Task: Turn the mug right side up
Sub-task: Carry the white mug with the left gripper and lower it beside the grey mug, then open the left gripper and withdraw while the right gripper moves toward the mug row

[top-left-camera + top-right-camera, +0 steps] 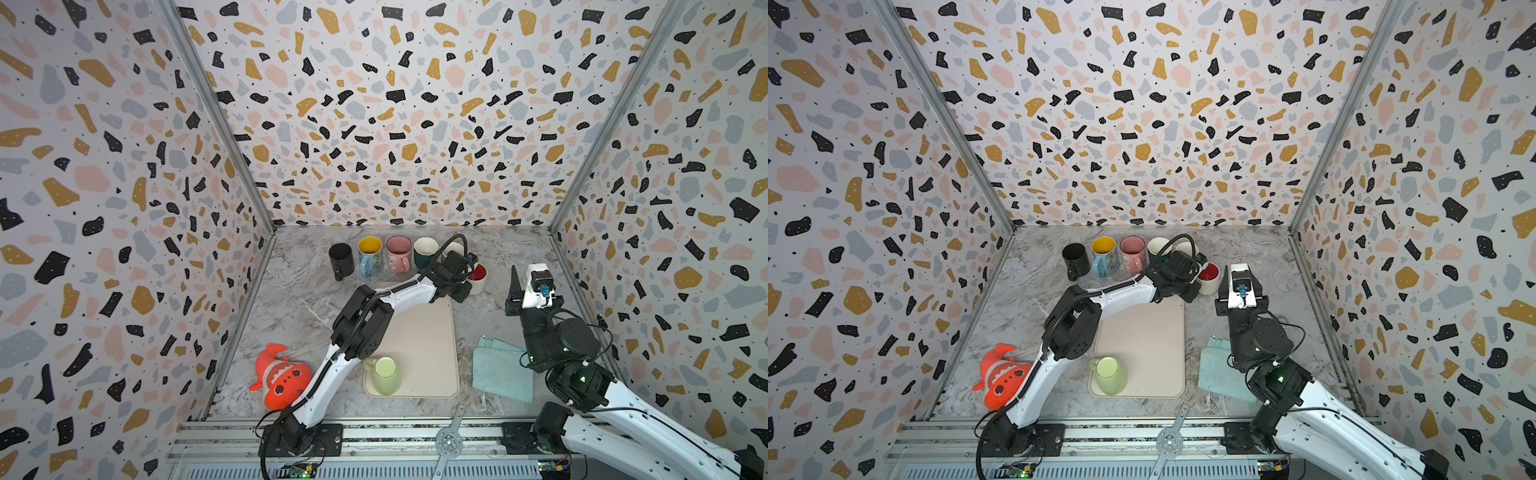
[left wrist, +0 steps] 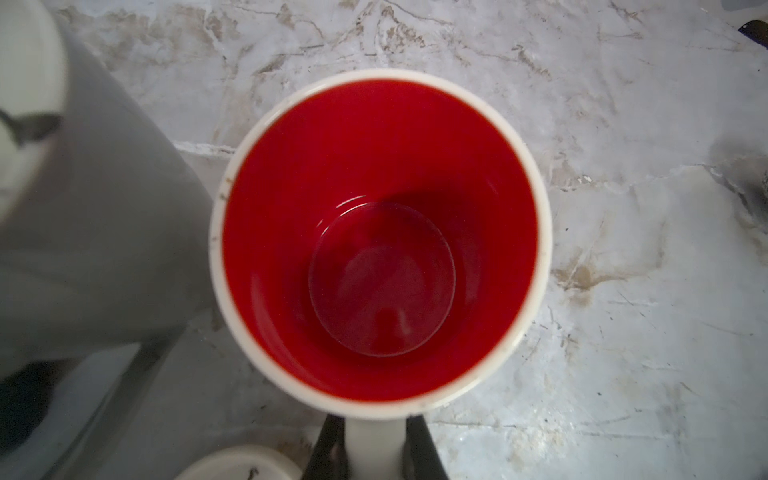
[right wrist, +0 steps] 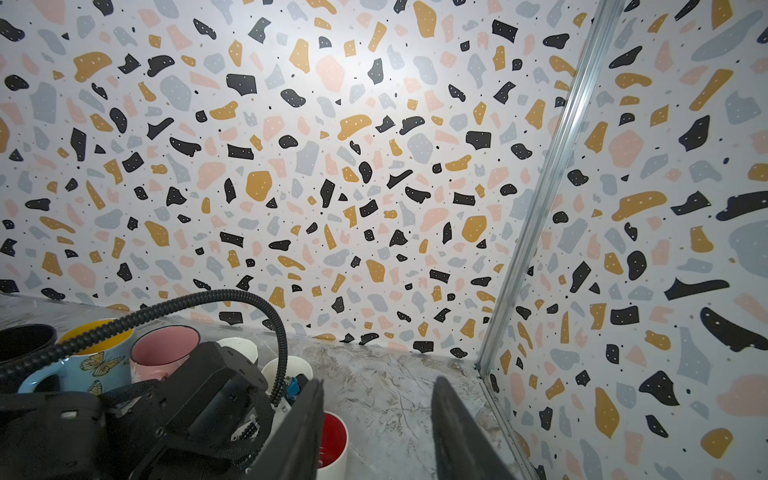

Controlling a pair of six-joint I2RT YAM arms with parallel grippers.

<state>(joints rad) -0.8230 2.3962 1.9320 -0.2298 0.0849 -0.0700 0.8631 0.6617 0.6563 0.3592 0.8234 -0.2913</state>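
Note:
The mug (image 1: 478, 276) (image 1: 1209, 276) is white with a red inside. It stands upright, mouth up, on the marble table at the right end of a row of mugs. In the left wrist view I look straight down into its red interior (image 2: 380, 237). My left gripper (image 2: 376, 440) (image 1: 465, 286) (image 1: 1194, 286) is shut on its white handle, one black finger on each side. My right gripper (image 3: 378, 386) (image 1: 525, 274) (image 1: 1241, 270) hangs to the right of the mug, raised off the table, open and holding nothing. The red mug (image 3: 330, 440) shows beside its left finger.
The back row holds a black mug (image 1: 340, 259), a yellow-lined blue mug (image 1: 370, 255), a pink mug (image 1: 399, 253), a dark teal mug (image 1: 424, 251) and a white mug (image 1: 453, 248). A light green mug (image 1: 384, 374) stands on the beige tray (image 1: 419, 332). Near the front lie a red shark plush (image 1: 280, 376) and a teal cloth (image 1: 503, 370).

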